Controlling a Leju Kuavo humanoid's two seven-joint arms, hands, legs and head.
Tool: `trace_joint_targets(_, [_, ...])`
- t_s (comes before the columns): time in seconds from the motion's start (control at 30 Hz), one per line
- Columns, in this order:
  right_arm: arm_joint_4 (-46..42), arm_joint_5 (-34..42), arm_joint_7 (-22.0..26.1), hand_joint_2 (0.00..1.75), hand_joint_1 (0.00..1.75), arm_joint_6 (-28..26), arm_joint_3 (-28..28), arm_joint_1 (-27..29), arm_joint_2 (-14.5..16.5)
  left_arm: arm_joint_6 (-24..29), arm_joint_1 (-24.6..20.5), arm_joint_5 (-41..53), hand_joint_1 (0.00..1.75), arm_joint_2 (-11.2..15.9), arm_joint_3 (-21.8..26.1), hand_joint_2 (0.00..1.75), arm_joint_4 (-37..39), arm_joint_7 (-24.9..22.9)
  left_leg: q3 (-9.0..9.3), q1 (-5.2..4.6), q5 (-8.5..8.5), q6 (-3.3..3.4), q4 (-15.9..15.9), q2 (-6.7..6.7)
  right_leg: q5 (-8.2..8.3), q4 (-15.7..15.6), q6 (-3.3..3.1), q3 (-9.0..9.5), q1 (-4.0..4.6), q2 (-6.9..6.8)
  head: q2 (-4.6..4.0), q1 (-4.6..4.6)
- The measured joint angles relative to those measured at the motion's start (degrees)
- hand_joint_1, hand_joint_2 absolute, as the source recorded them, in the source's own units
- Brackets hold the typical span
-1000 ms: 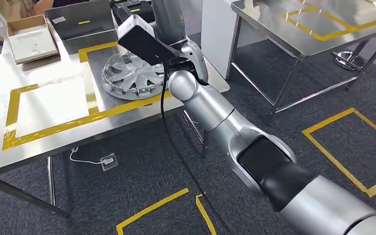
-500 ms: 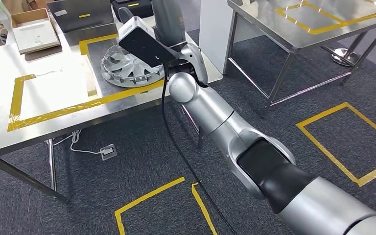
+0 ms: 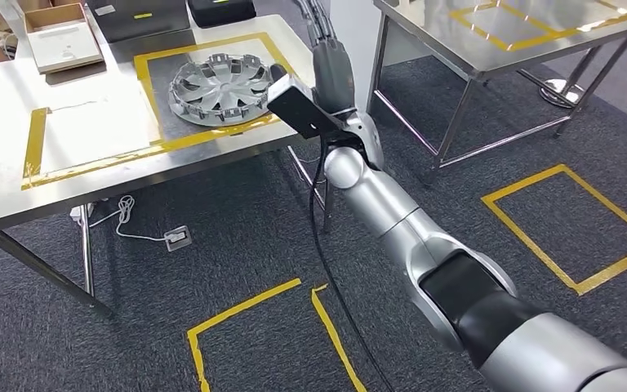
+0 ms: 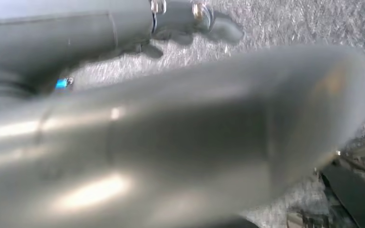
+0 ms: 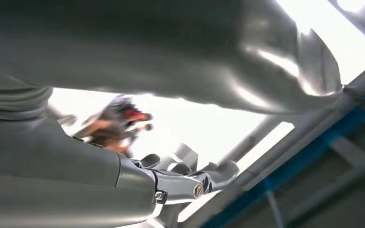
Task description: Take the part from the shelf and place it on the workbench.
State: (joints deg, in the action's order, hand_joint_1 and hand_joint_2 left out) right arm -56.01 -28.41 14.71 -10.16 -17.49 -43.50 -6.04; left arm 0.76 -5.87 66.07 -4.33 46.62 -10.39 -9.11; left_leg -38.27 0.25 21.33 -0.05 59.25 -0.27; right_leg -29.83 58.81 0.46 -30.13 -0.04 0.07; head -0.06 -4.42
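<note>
- Nearest, the robot's right arm [image 3: 424, 237], silver with a black band, comes in from the lower right and reaches up and away toward the middle of the head view.
- A black cable [image 3: 320, 245] hangs from the arm's wrist down over dark grey carpet [image 3: 237, 237] marked with yellow tape outlines [image 3: 245, 314].
- At the wrist a black flat box [image 3: 300, 110], likely the wrist camera, sits just off the near right corner of the desk.
- Beyond it the right hand [image 3: 326, 57] points up and away; from the head view its fingers are too foreshortened to read.
- In the right wrist view the right hand [image 5: 190, 183] shows grey fingers lying loosely apart, with nothing between them, against a bright background and a blue-edged metal frame [image 5: 290, 166].
- In the left wrist view the left hand [image 4: 190, 19] hangs over carpet, fingers curled slightly with nothing in them; whether they are spread or closed cannot be told, as a blurred grey surface covers most of that view.
- The part, a silver wheel cover [image 3: 219, 88], lies flat on the steel desk [image 3: 16, 188], inside a yellow tape square [image 3: 212, 135], just left of the right wrist and apart from the hand.
- Left of it is a second taped rectangle [image 3: 37, 151].
- At the desk's far edge sit an open cardboard box [image 3: 57, 37], a grey metal bin [image 3: 135, 20] and a black case [image 3: 222, 10].
- A second steel desk [image 3: 522, 33] with yellow tape stands far right.
</note>
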Motion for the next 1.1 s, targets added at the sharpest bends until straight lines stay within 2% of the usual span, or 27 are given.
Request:
trace_joint_targets(0.07, [4.66, 0.61, -1.19, 0.00, 0.00, -0.23, 2.14, 3.31, -1.42, 0.13, 0.52, -0.05, 0.00, -0.04, 0.58, 0.00, 0.01, 0.25, -0.24, 0.18, -0.01, -0.61, -0.03, 0.00, 1.15, -0.53, -0.78, -0.36, -0.11, -0.28, -0.01, -0.08])
trace_joint_targets(0.1, [7.47, 1.12, -1.75, 0.00, 0.00, -0.41, 3.27, 4.93, -2.02, 0.17, 0.76, -0.06, 0.00, -0.05, 0.82, 0.00, 0.02, 0.26, -0.76, 0.21, 1.34, -0.78, 0.94, -0.02, 1.84, -0.78, -1.13, -0.70, -0.27, -0.45, 0.00, -0.03])
trace_joint_targets(0.13, [10.78, 1.87, -2.27, 0.00, 0.00, -0.51, 4.50, 6.66, -2.65, 0.20, 0.97, -0.06, 0.00, -0.07, 1.00, 0.00, 0.02, 0.22, -1.60, 0.26, 3.67, -0.88, 3.14, 0.00, 2.57, -0.94, -1.37, -1.20, -0.42, -0.62, 0.00, 0.07])
trace_joint_targets(0.2, [17.70, 4.06, -3.76, 0.00, 0.00, -0.01, 7.08, 11.02, -3.73, 0.22, 1.21, -0.09, 0.00, -0.09, 1.24, 0.00, 0.03, -0.04, -3.59, 0.33, 9.03, -1.03, 10.09, 0.00, 3.71, -0.95, -1.46, -2.46, -0.42, -0.99, 0.01, 0.25])
trace_joint_targets(0.23, [21.10, 5.45, -4.68, 0.00, 0.00, 0.53, 8.63, 13.98, -4.13, 0.22, 1.32, -0.17, 0.00, -0.10, 1.36, 0.00, 0.03, -0.20, -4.24, 0.36, 10.42, -1.14, 13.71, 0.02, 4.22, -0.91, -1.36, -3.04, -0.38, -1.35, 0.00, 0.26])
trace_joint_targets(0.27, [24.03, 6.67, -5.32, 0.00, 0.00, 1.01, 10.13, 17.03, -4.38, 0.22, 1.46, -0.25, 0.00, -0.10, 1.51, 0.00, 0.03, -0.34, -4.25, 0.39, 10.45, -1.28, 16.12, 0.03, 4.67, -0.82, -1.24, -3.66, -0.35, -1.73, 0.01, 0.26])
trace_joint_targets(0.3, [26.63, 7.65, -5.67, 0.00, 0.00, 1.30, 11.56, 19.99, -4.49, 0.22, 1.63, -0.33, 0.00, -0.10, 1.65, 0.00, 0.03, -0.45, -3.48, 0.42, 9.51, -1.41, 17.06, 0.04, 5.15, -0.64, -1.10, -4.39, -0.36, -2.02, 0.01, 0.27])
trace_joint_targets(0.33, [28.75, 8.19, -6.11, 0.00, 0.00, 1.47, 12.74, 22.28, -4.53, 0.22, 1.76, -0.39, 0.00, -0.10, 1.78, 0.00, 0.01, -0.54, -1.67, 0.47, 8.14, -1.50, 15.88, 0.02, 5.62, -0.37, -0.92, -5.24, -0.45, -2.11, 0.00, 0.27])
trace_joint_targets(0.37, [30.47, 8.48, -7.32, 0.00, 0.00, 1.78, 13.68, 23.89, -4.53, 0.22, 1.76, -0.39, 0.00, -0.10, 1.87, 0.00, -0.03, -0.59, 1.12, 0.56, 7.48, -1.57, 12.95, -0.09, 6.10, -0.01, -0.64, -6.16, -0.58, -1.99, 0.00, 0.29])
trace_joint_targets(0.43, [33.60, 9.66, -12.54, 0.00, 0.00, 3.24, 15.67, 26.43, -4.55, 0.22, 1.40, -0.38, 0.00, -0.11, 1.95, 0.00, -0.14, -0.68, 7.05, 0.55, 8.87, -1.40, 5.28, -0.60, 6.95, 0.68, 0.12, -7.66, -0.69, -1.59, 0.00, 0.30])
trace_joint_targets(0.47, [35.13, 10.67, -15.96, 0.00, 0.00, 4.23, 16.92, 28.07, -4.40, 0.15, 1.24, -0.33, 0.00, -0.12, 2.00, 0.00, -0.18, -0.69, 8.70, 0.48, 9.92, -1.07, 2.68, -0.86, 7.39, 0.77, 0.56, -7.94, -0.65, -1.50, 0.00, 0.25])
trace_joint_targets(0.5, [36.63, 11.94, -19.69, 0.00, 0.00, 5.21, 18.34, 30.15, -4.06, 0.01, 1.18, -0.20, 0.00, -0.11, 2.06, 0.00, -0.20, -0.71, 9.26, 0.33, 10.45, -0.59, 1.35, -1.03, 7.83, 0.63, 1.00, -7.99, -0.62, -1.51, 0.00, 0.20])
trace_joint_targets(0.53, [38.15, 13.46, -23.72, 0.44, 0.00, 5.96, 19.84, 32.48, -3.47, -0.15, 1.29, -0.06, 0.00, -0.08, 2.15, 0.00, -0.20, -0.76, 8.90, 0.27, 10.17, 0.03, 1.17, -1.06, 8.24, 0.41, 1.42, -7.94, -0.67, -1.54, 0.00, 0.20])
trace_joint_targets(0.57, [39.54, 15.44, -27.73, 0.87, 0.00, 6.35, 21.36, 34.93, -2.64, -0.32, 1.50, 0.05, 0.00, -0.03, 2.24, 0.00, -0.20, -0.80, 8.45, 0.27, 9.64, 0.59, 1.04, -1.00, 7.97, 0.49, 1.79, -8.12, -0.78, -1.45, -0.01, 0.20])
trace_joint_targets(0.6, [40.68, 18.08, -31.35, 1.31, 0.00, 6.30, 23.04, 37.11, -1.64, -0.39, 1.75, 0.04, 0.00, 0.07, 2.36, 0.00, -0.21, -0.84, 7.91, 0.27, 9.03, 1.08, 0.93, -0.88, 6.60, 1.31, 2.06, -8.65, -0.90, -1.25, 0.00, 0.19])
trace_joint_targets(0.63, [41.51, 21.05, -33.98, 1.75, 0.00, 5.91, 24.87, 38.88, -0.50, -0.38, 2.00, -0.12, 0.00, 0.19, 2.51, 0.00, -0.25, -0.78, 7.14, 0.25, 8.34, 1.47, 0.84, -0.65, 4.08, 3.23, 2.21, -9.57, -0.96, -1.02, -0.01, 0.16])
trace_joint_targets(0.7, [42.54, 26.38, -36.27, 1.75, 0.00, 4.83, 29.05, 40.94, 1.82, -0.31, 2.24, -0.44, 0.00, 0.38, 2.77, 0.00, -0.31, -0.46, 5.46, -0.02, 7.05, 1.85, 0.87, 0.01, -2.28, 9.61, 2.27, -11.59, -0.92, -0.65, 0.00, 0.02])
trace_joint_targets(0.73, [42.93, 27.85, -36.51, 1.75, 0.00, 4.49, 31.07, 41.42, 2.84, -0.31, 2.25, -0.47, 0.00, 0.43, 2.83, 0.44, -0.32, -0.24, 4.52, -0.19, 6.40, 1.94, 0.90, 0.37, -4.28, 13.09, 2.22, -12.13, -0.88, -0.58, -0.01, 0.00])
trace_joint_targets(0.77, [43.27, 28.61, -36.44, 1.75, 0.00, 4.36, 32.92, 41.75, 3.78, -0.42, 2.23, -0.40, 0.00, 0.47, 2.85, 0.87, -0.32, 0.00, 3.58, -0.34, 5.75, 1.96, 0.93, 0.64, -4.68, 15.55, 2.12, -11.96, -0.84, -0.54, -0.01, -0.01])
trace_joint_targets(0.8, [43.54, 28.84, -36.05, 1.75, 0.00, 4.47, 34.39, 42.05, 4.60, -0.68, 2.22, -0.26, 0.00, 0.51, 2.85, 1.31, -0.32, 0.34, 2.64, -0.46, 5.12, 1.93, 0.99, 0.83, -3.63, 16.54, 1.96, -10.98, -0.82, -0.53, 0.00, -0.01])
trace_joint_targets(0.83, [43.74, 28.83, -35.35, 1.75, 0.00, 4.73, 35.59, 42.31, 5.25, -1.11, 2.21, -0.10, 0.00, 0.56, 2.85, 1.75, -0.32, 0.81, 1.66, -0.54, 4.49, 1.84, 1.08, 0.97, -1.87, 16.02, 1.74, -9.18, -0.80, -0.52, 0.00, -0.02])
trace_joint_targets(0.87, [43.86, 28.61, -34.28, 1.75, 0.00, 5.21, 36.45, 42.48, 5.73, -1.68, 2.18, 0.10, 0.00, 0.59, 2.85, 1.75, -0.32, 1.32, 0.88, -0.59, 3.89, 1.71, 1.18, 1.04, -0.34, 13.66, 1.46, -6.53, -0.76, -0.52, 0.01, -0.02])
trace_joint_targets(0.9, [43.93, 28.20, -32.89, 1.75, 0.00, 5.89, 37.01, 42.52, 5.98, -2.25, 2.11, 0.37, 0.00, 0.61, 2.85, 1.75, -0.33, 1.72, 0.25, -0.69, 3.34, 1.50, 1.31, 1.07, -0.32, 9.72, 1.09, -3.19, -0.61, -0.52, 0.01, -0.07])
trace_joint_targets(0.93, [43.98, 27.59, -31.35, 1.75, 0.00, 6.65, 37.36, 42.52, 6.08, -2.72, 2.03, 0.63, 0.00, 0.63, 2.80, 1.75, -0.37, 1.98, -0.08, -0.76, 2.86, 1.23, 1.40, 1.11, -1.18, 5.85, 0.71, -0.29, -0.45, -0.55, 0.00, -0.10])
trace_joint_targets(0.97, [44.02, 26.95, -29.90, 1.75, 0.00, 7.37, 37.56, 42.57, 6.16, -3.04, 1.98, 0.71, 0.00, 0.67, 2.61, 1.75, -0.50, 2.10, -0.18, -0.77, 2.43, 0.92, 1.40, 1.15, -2.41, 2.61, 0.32, 1.86, -0.28, -0.58, 0.00, -0.17])
trace_joint_targets(1.0, [44.04, 26.35, -28.75, 1.75, 0.00, 7.96, 37.66, 42.67, 6.19, -3.22, 1.97, 0.49, 0.00, 0.73, 2.22, 1.75, -0.71, 2.14, -0.11, -0.72, 2.00, 0.55, 1.26, 1.19, -3.41, 0.53, -0.09, 3.01, -0.08, -0.65, -0.01, -0.20])
trace_joint_targets(1.1, [44.07, 25.61, -27.29, 1.75, 0.00, 8.66, 37.61, 43.18, 6.31, -3.34, 2.30, -1.73, 0.00, 1.01, 0.46, 1.75, -1.43, 2.42, 0.04, -0.50, 1.17, -0.38, 0.81, 1.14, -2.62, -0.44, -1.13, 2.86, -0.03, -0.96, 0.00, -0.23])
